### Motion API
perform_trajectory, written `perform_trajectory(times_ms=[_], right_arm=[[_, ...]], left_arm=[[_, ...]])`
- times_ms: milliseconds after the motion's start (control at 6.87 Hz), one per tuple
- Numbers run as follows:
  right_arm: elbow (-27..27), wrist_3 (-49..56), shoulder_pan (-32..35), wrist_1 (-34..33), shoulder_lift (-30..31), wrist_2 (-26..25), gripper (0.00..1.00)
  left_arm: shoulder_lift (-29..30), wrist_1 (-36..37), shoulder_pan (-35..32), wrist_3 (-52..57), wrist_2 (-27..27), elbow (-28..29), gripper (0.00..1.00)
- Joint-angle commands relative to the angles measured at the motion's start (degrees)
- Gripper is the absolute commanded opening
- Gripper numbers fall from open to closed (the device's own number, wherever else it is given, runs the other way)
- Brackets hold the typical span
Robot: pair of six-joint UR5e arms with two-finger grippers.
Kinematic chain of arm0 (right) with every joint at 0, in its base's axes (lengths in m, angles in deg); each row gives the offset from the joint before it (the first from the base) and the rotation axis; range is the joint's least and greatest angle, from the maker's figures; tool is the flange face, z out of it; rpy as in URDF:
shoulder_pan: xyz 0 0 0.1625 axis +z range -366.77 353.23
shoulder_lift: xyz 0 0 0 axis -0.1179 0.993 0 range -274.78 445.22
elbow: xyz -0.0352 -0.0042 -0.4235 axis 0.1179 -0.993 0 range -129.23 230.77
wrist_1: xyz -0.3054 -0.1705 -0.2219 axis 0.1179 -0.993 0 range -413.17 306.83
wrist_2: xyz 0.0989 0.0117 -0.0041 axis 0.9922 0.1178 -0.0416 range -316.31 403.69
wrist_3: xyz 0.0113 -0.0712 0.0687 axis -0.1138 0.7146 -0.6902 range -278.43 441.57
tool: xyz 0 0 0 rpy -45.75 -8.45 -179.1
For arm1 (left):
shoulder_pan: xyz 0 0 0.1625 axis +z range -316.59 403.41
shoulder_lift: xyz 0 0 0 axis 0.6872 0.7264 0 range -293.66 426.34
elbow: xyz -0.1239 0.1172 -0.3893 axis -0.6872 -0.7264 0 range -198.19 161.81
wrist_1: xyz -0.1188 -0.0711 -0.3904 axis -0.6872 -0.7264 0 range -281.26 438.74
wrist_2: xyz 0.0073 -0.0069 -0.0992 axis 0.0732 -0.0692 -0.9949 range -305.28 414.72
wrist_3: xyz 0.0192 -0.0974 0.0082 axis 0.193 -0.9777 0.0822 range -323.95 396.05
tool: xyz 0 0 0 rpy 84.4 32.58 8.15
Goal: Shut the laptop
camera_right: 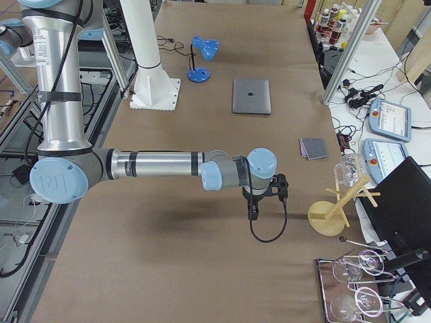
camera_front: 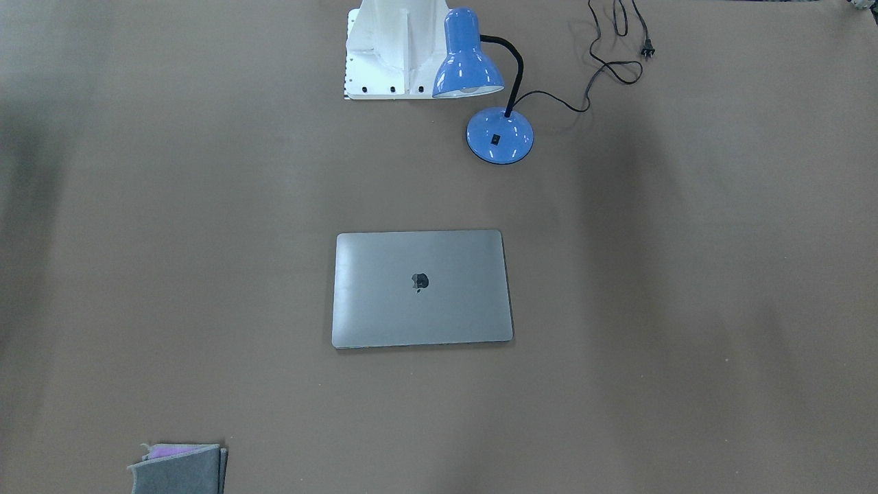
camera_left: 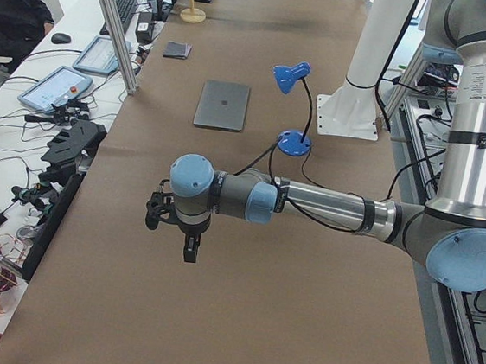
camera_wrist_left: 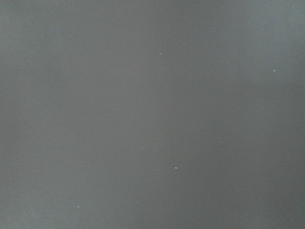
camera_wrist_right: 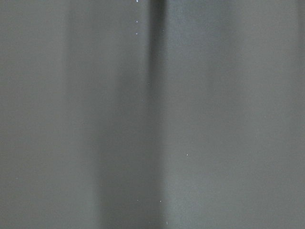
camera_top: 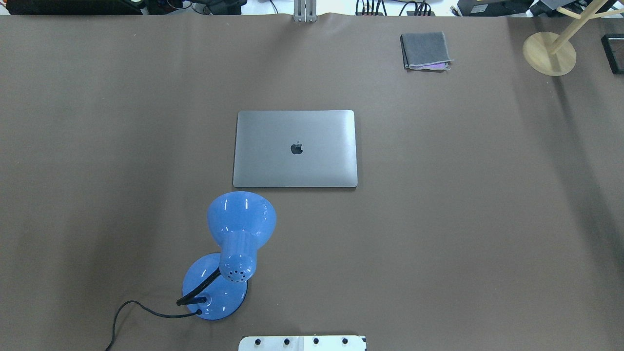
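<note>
Left hand [camera_left: 189, 253] hangs over bare bench [camera_top: 463, 234] at one end, right hand [camera_right: 254, 214] over the other end. They show in the side views only, so wide or narrow, I can't tell. Both are well apart from the laptop [camera_top: 295, 148], which lies mid-bench, lid down flat, grey metal, dark apple logo facing up. Blue lamp [camera_top: 234, 243] is near its robot-side edge, and a folded cloth [camera_top: 425, 50] lies at the far side.
</note>
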Motion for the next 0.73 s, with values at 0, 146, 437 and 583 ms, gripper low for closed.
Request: perform_trajectory(times_ms=[0,146,437,583], right_arm=[[1.38,-0.09,0.17,-1.18,-0.14,0.43,1.0],[2.78,-0.1,0.78,-3.8,-0.14,0.43,1.0],[6.55,0.25,1.22,-12.92,-1.62,0.17,1.0],[8.05,0.26,1.74,-14.45,-1.46,0.08,1.0]], left_arm=[[-0.71,-0.18,-0.46,1.09,-0.05,0.89,0.98],[-0.62,-0.18,-0.46,1.09,-0.05,1.15,0.98],[-0.62,-0.26,-0.46,1.09,-0.05,1.24,0.98],[-0.62,-0.26,-0.46,1.09,-0.05,1.24,0.98]])
